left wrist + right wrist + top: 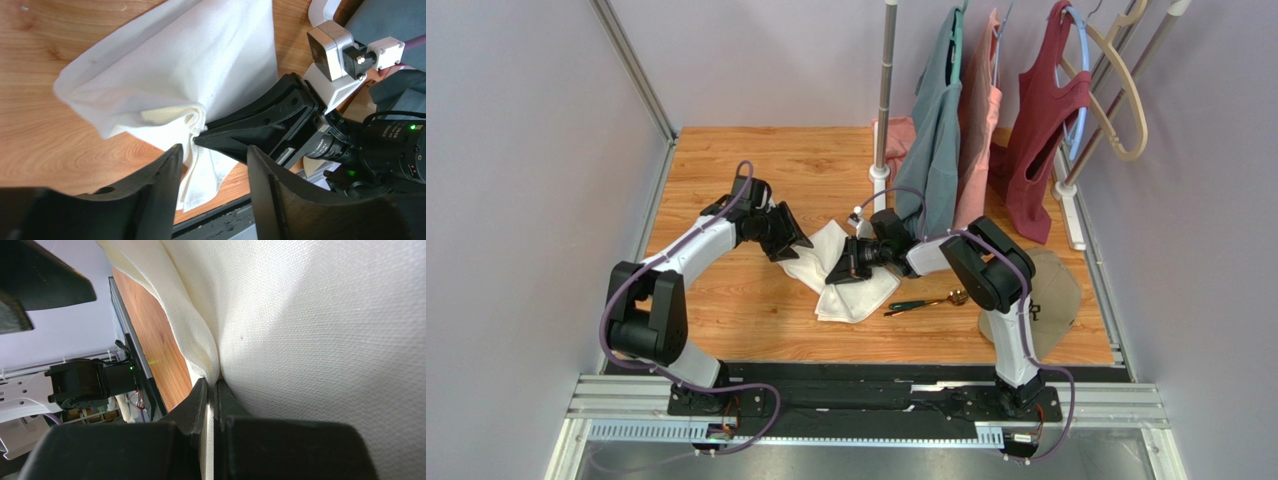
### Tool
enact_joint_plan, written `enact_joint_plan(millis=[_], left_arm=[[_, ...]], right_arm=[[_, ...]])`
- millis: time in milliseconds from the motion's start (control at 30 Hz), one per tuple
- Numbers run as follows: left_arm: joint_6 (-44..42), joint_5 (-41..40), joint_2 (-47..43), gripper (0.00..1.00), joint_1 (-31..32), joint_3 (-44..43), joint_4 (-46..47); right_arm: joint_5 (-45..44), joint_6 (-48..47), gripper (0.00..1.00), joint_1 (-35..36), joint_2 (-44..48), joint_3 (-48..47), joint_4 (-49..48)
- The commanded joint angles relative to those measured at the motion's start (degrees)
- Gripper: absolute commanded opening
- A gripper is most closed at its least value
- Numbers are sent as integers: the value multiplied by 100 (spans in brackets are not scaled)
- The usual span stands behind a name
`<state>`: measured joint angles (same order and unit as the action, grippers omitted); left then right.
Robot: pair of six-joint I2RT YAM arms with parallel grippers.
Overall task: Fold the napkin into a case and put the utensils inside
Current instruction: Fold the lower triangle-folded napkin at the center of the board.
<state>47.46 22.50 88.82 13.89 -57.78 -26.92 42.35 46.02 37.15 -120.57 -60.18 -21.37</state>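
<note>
1. Right hand is pressed together, pinching a fold of the white napkin.
2. Left hand is spread, with both fingers clear of that pinched fold.
3. The napkin lies bunched on the wooden table, between the two arms.
4. The utensils lie on the table just beside the napkin on the right arm's side, outside it.

A wooden counter carries an upright metal pole on a white foot at its far side, with a pink cloth bunched just beside the pole. To the right of the pole hang a grey-green shirt, a salmon garment and a maroon tank top, the last near a beige hanger that hangs bare. A tan cap lies on the counter at its near right corner, below the hanging clothes.
</note>
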Motion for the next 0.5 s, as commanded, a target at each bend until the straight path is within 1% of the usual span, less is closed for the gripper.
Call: enact_joint_plan(millis=[0,33,100,200,233,300,333,367,400,433,467], left_arm=[[-527,-491,-391,54,-18,-172,-481],[-554,-545,-426,50,-18,-164,-516],[-615,-563,-488,49,-27,-155,-499],[-834,-501,-410,62,-53,-286,-463],[-957,-527,-365,67,-62,-374,-585],[-1405,-571,-121,67,-97,-758,-858],[-1519,-519,-32,56,-106,-892,-1155],[-1634,-397,13,52,-106,-971,-1184],[-1617,-74,-4,50,-106,-972,-1149],[-1556,95,-48,50,-106,-920,-984],[-1347,279,-83,54,-97,-719,-852]], right_arm=[[-96,29,1,-164,113,182,-192],[-78,65,1,-173,139,191,-227],[-25,100,1,-164,192,182,-307],[203,319,1,-164,183,165,-535],[230,398,1,-164,227,156,-570],[282,443,1,-155,288,121,-614],[291,434,1,-146,341,95,-571],[274,391,1,-155,376,68,-440],[248,373,1,-138,412,42,-404],[239,364,1,-129,438,24,-386],[204,338,1,-94,473,-2,-325]])
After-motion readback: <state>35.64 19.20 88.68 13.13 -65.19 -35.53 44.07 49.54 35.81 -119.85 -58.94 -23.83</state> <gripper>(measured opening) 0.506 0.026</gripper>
